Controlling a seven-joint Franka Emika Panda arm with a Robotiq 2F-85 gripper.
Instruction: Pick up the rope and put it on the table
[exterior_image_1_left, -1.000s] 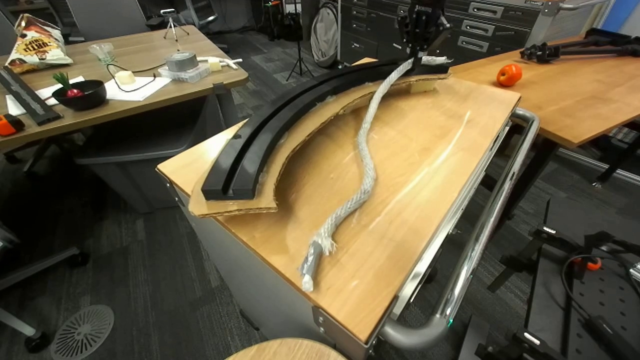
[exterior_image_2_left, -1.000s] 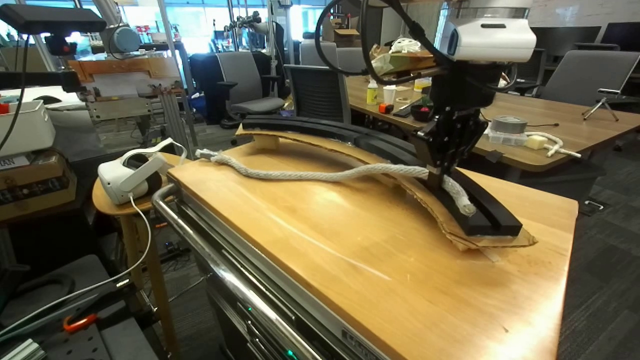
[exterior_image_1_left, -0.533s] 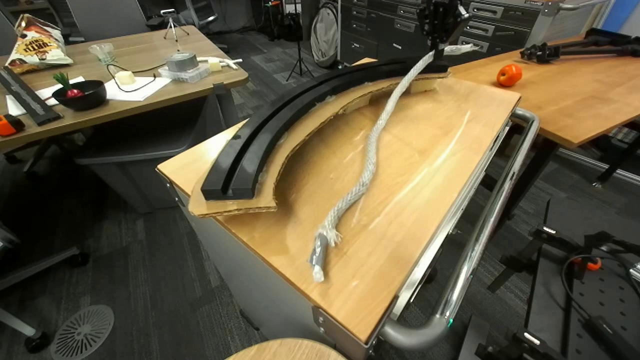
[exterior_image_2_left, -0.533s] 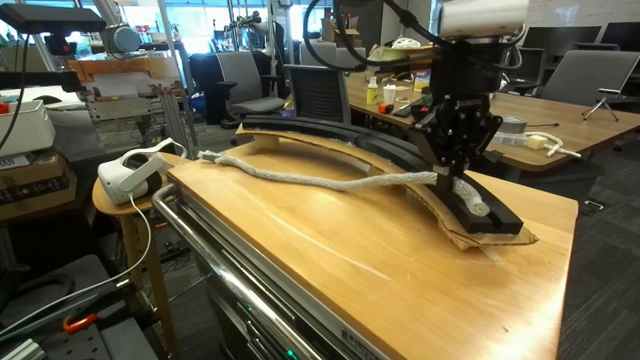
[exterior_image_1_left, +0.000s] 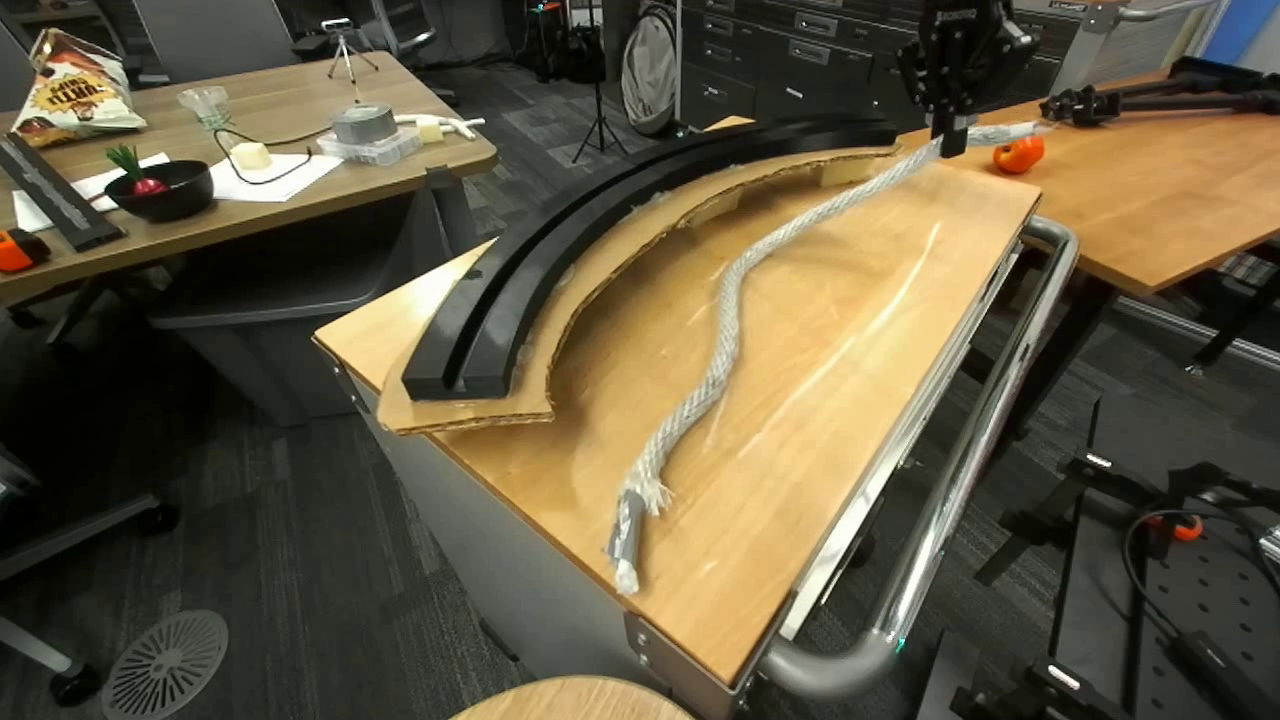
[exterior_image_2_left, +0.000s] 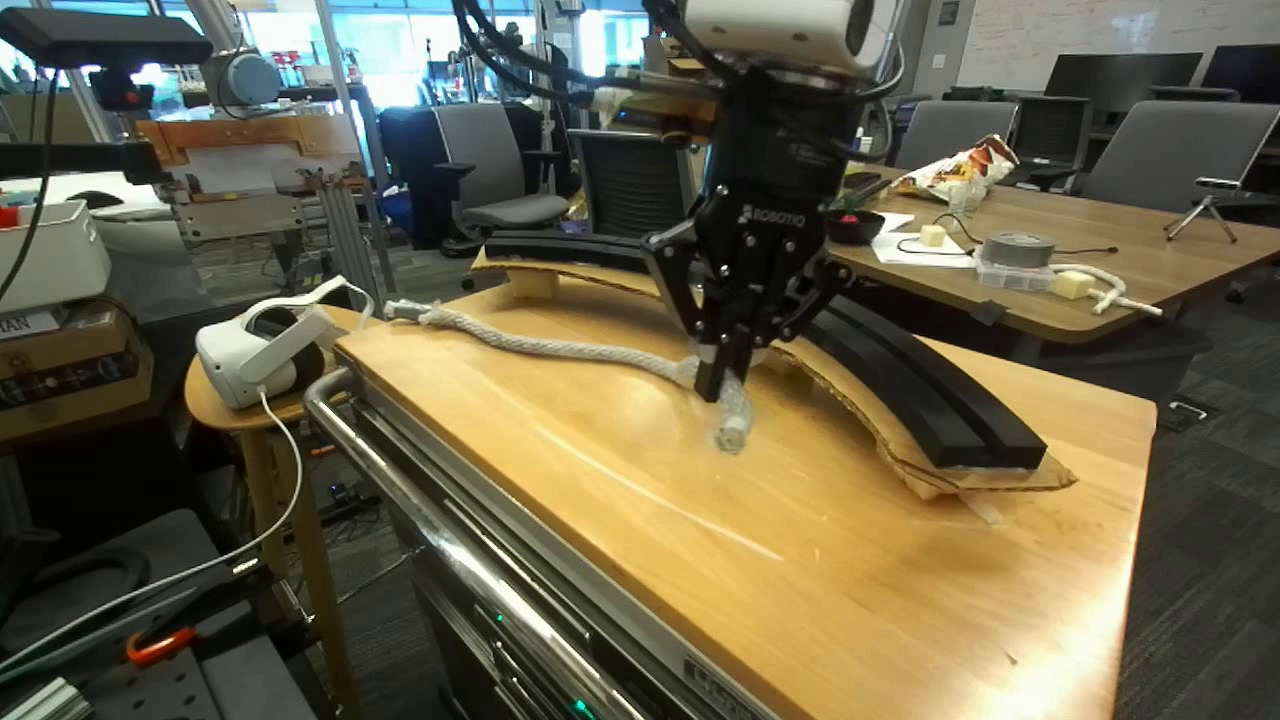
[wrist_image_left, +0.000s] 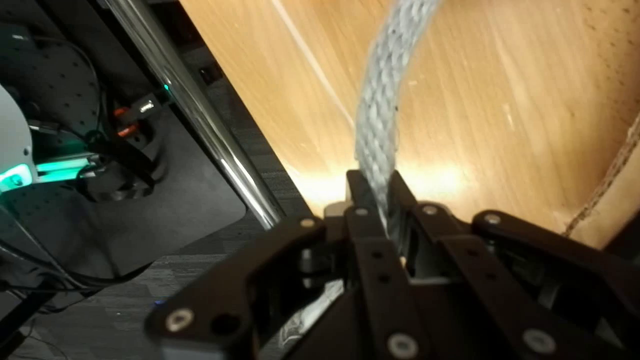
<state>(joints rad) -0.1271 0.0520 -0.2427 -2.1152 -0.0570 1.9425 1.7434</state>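
The light grey-white braided rope (exterior_image_1_left: 729, 310) lies in a loose curve along the wooden table (exterior_image_1_left: 850, 320). Its frayed, grey-taped end rests near the table's short edge; in an exterior view that end (exterior_image_2_left: 408, 311) is at the far left. My gripper (exterior_image_2_left: 716, 382) is shut on the rope near its other end, holding that part raised above the tabletop. A short tail sticks out past the fingers, roughly level. In the wrist view the rope (wrist_image_left: 382, 100) runs up from between the fingertips (wrist_image_left: 378, 186), with the tabletop (wrist_image_left: 475, 90) below.
A curved black channel track (exterior_image_1_left: 560, 245) on cardboard (exterior_image_2_left: 880, 440) stands along one side of the table. A metal tube rail (exterior_image_1_left: 960, 490) runs along the opposite side. An orange-red tomato (exterior_image_1_left: 1012, 158) sits on the neighbouring table. A white headset (exterior_image_2_left: 235, 360) rests on a stool.
My gripper has carried the rope's held end off the black track and over the bare tabletop, toward the rail side. The rope no longer crosses the track. The taped end has shifted slightly.
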